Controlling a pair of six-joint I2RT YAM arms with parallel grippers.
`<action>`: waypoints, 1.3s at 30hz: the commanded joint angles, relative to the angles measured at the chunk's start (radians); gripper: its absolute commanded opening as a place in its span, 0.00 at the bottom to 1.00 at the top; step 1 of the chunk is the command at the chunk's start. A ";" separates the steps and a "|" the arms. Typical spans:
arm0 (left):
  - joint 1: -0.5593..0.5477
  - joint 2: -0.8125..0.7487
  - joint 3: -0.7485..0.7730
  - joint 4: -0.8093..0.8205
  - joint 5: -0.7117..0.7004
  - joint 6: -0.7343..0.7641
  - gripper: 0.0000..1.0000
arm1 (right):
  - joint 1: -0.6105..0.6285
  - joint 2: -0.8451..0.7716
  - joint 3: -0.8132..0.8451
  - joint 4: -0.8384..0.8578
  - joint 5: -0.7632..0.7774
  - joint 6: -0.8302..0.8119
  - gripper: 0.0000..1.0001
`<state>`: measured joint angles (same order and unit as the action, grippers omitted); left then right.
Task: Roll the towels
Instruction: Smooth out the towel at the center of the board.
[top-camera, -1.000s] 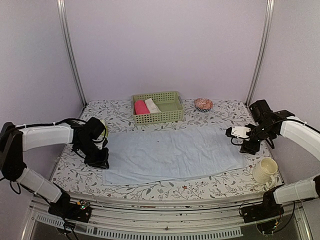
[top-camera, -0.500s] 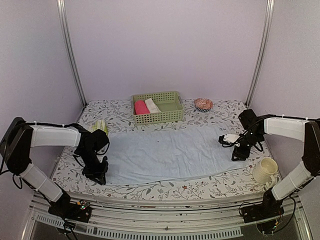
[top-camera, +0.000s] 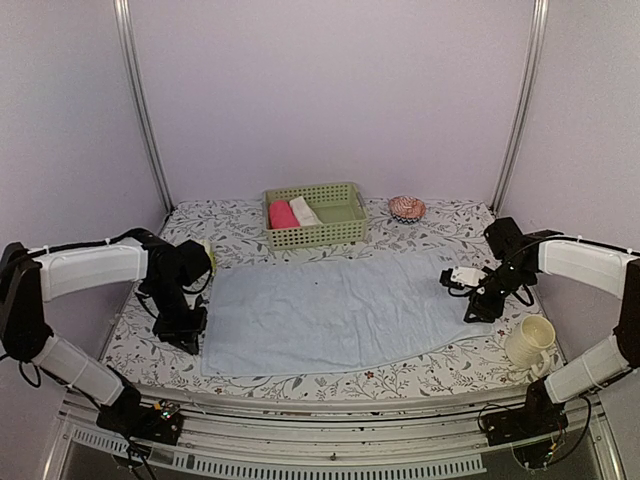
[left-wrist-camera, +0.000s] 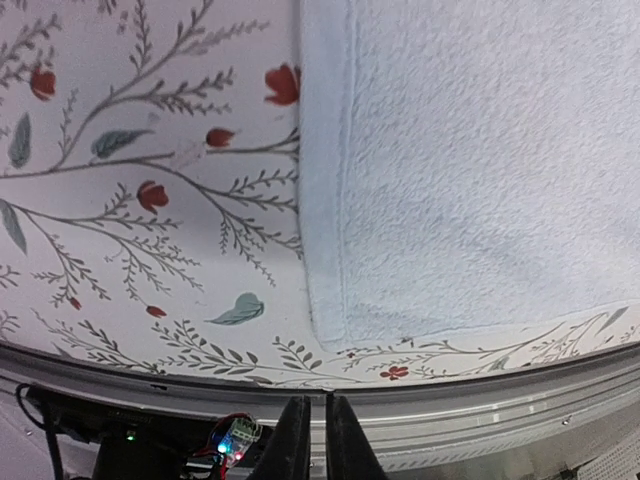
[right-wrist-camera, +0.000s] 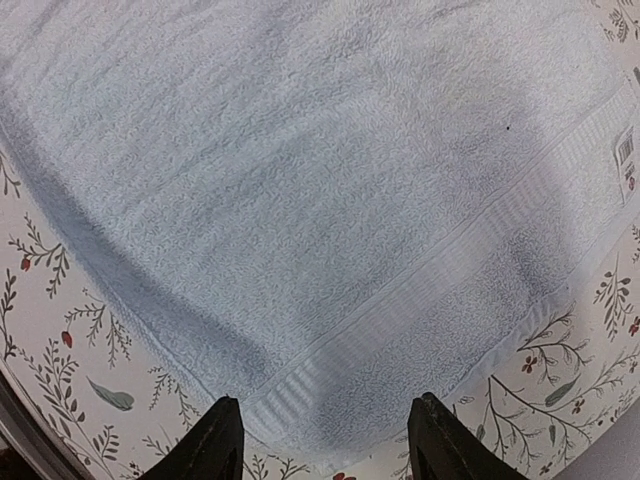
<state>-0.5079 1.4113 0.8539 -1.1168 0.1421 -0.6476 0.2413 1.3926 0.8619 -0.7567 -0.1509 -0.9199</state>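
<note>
The light blue towel (top-camera: 340, 312) lies flat on the tabletop (top-camera: 300, 380), with no rolling begun. My left gripper (left-wrist-camera: 316, 408) is pinched narrow and empty, and my right gripper (right-wrist-camera: 325, 402) stands wide over the towel's right edge.

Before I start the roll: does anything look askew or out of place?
Nothing stands out. The blue towel lies flat with a few wrinkles, the cup stands upright, the pink roll and white roll sit in the basket.

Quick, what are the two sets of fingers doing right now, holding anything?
Left gripper: fingers closed, holding nothing.
Right gripper: fingers open above the light blue towel, holding nothing.
</note>
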 joint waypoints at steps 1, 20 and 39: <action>0.028 0.076 0.136 -0.020 -0.086 0.060 0.05 | -0.002 -0.017 -0.020 0.006 0.008 0.016 0.59; 0.046 0.192 0.136 0.282 -0.060 0.136 0.00 | -0.013 0.028 -0.240 -0.031 0.294 -0.161 0.28; 0.257 0.267 0.370 0.554 0.009 0.289 0.36 | -0.223 0.290 0.508 -0.243 -0.228 0.013 0.40</action>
<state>-0.2924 1.6054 1.1896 -0.6903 0.0376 -0.4030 0.0357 1.5700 1.2541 -1.0206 -0.2165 -1.0718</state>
